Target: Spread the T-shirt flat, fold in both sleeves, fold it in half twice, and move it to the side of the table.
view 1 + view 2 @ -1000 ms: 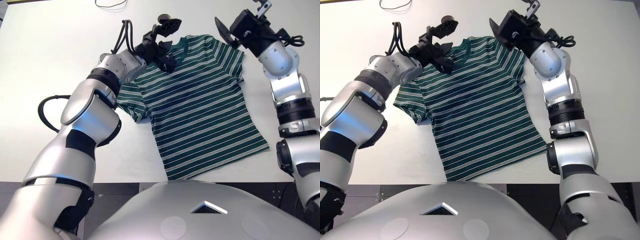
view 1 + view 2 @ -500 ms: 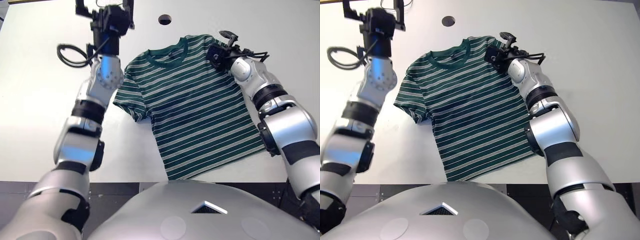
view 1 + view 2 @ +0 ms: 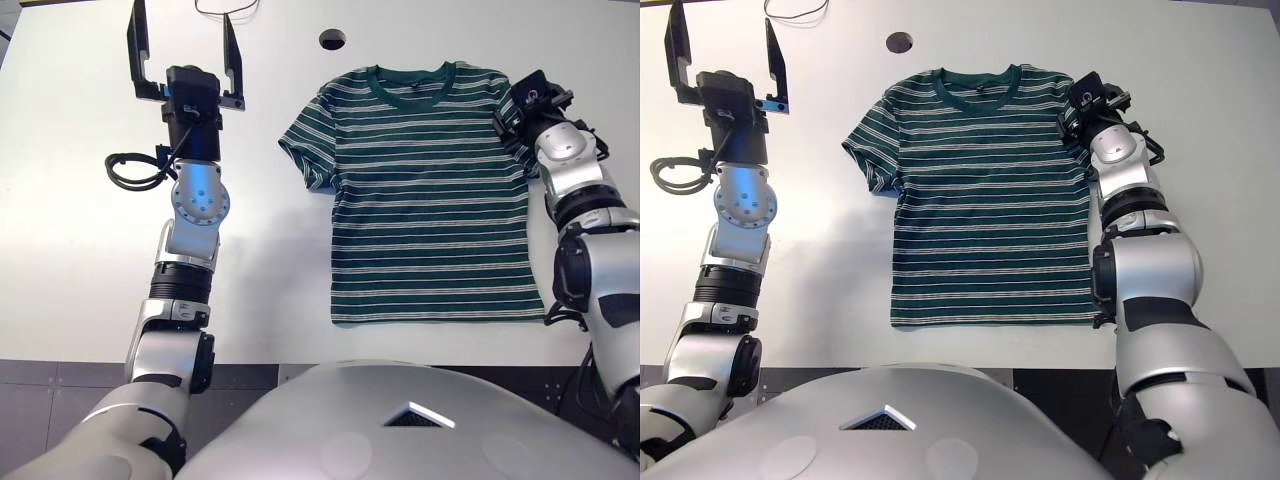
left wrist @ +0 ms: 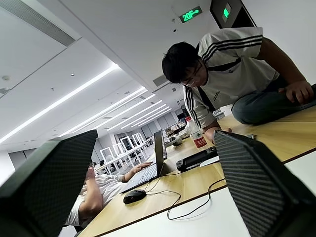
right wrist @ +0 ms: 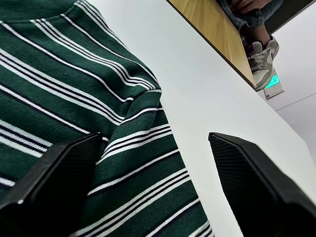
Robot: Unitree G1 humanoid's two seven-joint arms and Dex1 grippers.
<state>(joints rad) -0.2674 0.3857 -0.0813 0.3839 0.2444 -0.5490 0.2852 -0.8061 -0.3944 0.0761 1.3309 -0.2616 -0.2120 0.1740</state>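
T-shirt (image 3: 430, 190) lies spread flat on the white table (image 3: 80, 250), collar away from you. Your right gripper (image 5: 153, 136) sits low over the sleeve (image 3: 488, 82) on your right, fingers parted and gripping nothing. Your left gripper (image 3: 181, 20) stands raised well apart from the shirt, fingers spread wide.
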